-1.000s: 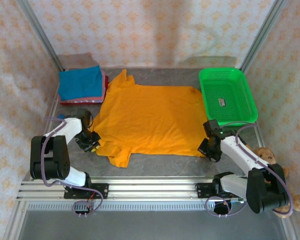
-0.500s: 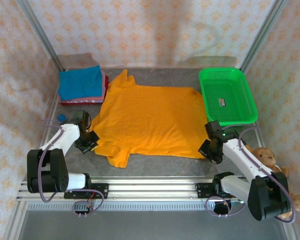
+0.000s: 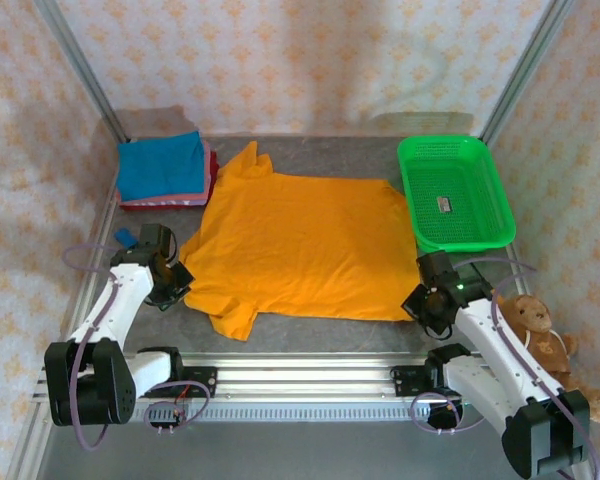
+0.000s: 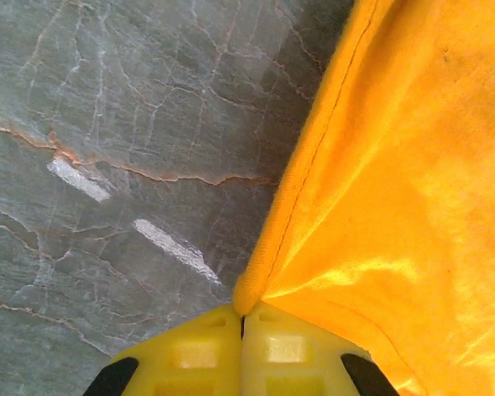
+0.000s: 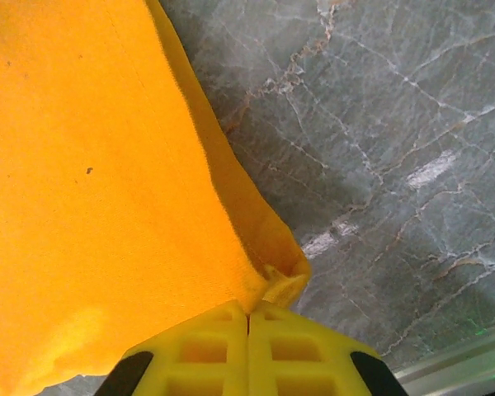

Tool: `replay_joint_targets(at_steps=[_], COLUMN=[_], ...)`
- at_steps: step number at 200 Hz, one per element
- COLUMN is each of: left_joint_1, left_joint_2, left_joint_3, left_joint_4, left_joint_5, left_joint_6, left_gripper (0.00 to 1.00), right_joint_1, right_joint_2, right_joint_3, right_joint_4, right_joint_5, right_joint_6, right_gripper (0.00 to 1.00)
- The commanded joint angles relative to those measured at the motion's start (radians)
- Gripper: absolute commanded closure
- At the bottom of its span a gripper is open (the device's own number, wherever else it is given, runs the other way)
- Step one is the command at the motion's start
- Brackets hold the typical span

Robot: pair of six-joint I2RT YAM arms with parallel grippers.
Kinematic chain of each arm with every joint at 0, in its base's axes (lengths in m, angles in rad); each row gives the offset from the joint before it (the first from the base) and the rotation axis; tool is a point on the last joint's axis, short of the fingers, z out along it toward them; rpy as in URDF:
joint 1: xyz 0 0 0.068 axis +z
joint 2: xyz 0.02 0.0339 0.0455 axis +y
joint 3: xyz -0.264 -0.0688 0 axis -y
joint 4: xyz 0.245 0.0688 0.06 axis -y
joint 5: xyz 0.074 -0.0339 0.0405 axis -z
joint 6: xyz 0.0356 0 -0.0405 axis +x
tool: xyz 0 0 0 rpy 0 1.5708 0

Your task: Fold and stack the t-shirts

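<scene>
An orange t-shirt (image 3: 295,245) lies spread flat in the middle of the grey counter (image 3: 310,335). Its long axis runs left to right, with the sleeves at the left end and the hem at the right. The left hand (image 3: 177,283) is closed on the shirt's near-left edge, cloth pinched between its yellow fingertips (image 4: 190,353). The right hand (image 3: 425,303) is closed on the near-right hem corner. From both hands the rest of the shirt stretches away toward the far side, so a fold would likely carry the near edge forward. A stack of folded shirts (image 3: 162,170), blue on top, sits in the far-left corner, nearer the left arm.
</scene>
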Motion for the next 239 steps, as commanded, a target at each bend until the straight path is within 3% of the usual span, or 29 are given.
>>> replay_joint_targets(at_steps=[1, 57, 163, 239], left_joint_1=[0.009, 0.008, 0.010, 0.010], left_joint_2=[-0.005, 0.201, 0.520, 0.628], left_joint_3=[0.028, 0.207, 0.523, 0.663], left_joint_4=[-0.050, -0.075, -0.143, -0.224], left_joint_5=[-0.018, 0.046, 0.042, 0.026], left_joint_6=[-0.004, 0.071, 0.175, 0.222], left_gripper=[1.00, 1.00, 1.00, 1.00], right_joint_1=[0.007, 0.004, -0.012, -0.015], right_joint_2=[-0.004, 0.160, 0.405, 0.573], right_joint_3=[0.043, 0.170, 0.329, 0.434], right_joint_4=[-0.054, 0.004, 0.045, 0.047], right_joint_5=[0.034, 0.037, 0.130, 0.230], right_joint_6=[0.015, -0.063, -0.135, -0.233], right_gripper=[1.00, 1.00, 1.00, 1.00])
